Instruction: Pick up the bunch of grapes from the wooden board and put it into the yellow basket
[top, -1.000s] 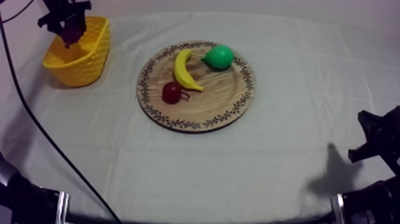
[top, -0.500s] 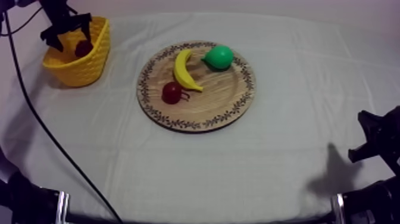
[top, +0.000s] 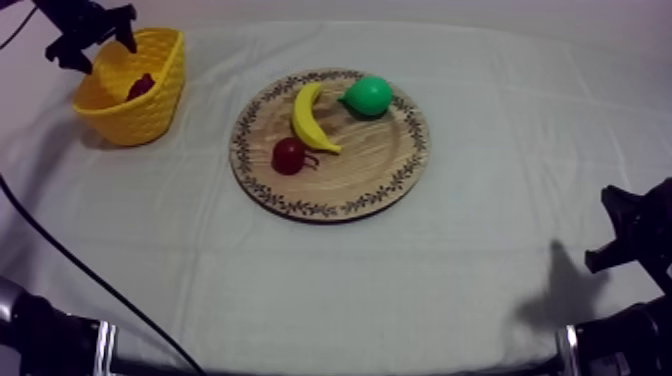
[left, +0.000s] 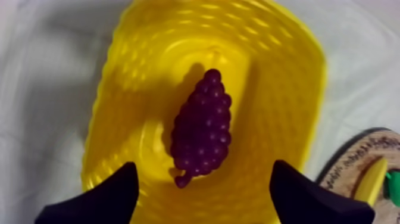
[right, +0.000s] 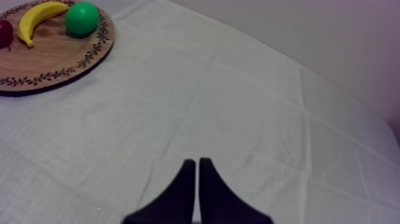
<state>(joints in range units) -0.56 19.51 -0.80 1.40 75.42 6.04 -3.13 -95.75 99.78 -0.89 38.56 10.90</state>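
The purple bunch of grapes (left: 202, 126) lies on the floor of the yellow basket (left: 280, 89), and shows as a dark spot (top: 141, 85) inside the basket (top: 150, 110) at the table's far left. My left gripper (top: 90, 40) hangs above the basket's far rim, open, its black fingertips (left: 113, 193) wide apart with nothing between them. The round wooden board (top: 370, 165) in the middle carries a banana (top: 307, 115), a green pear (top: 367, 96) and a small red fruit (top: 289, 154). My right gripper (right: 197, 173) rests low at the right (top: 625, 235), shut on nothing.
Bare cloth (top: 480, 270) lies in front of and to the right of the board. The board (right: 59, 65) with the banana (right: 38, 18), pear (right: 81, 18) and red fruit (right: 5, 33) sits far to the left of my right gripper. The board's rim (left: 363, 158) shows beside the basket.
My left gripper opened over the basket and let the grapes fall inside, and still hangs over the basket. The right arm has not moved.
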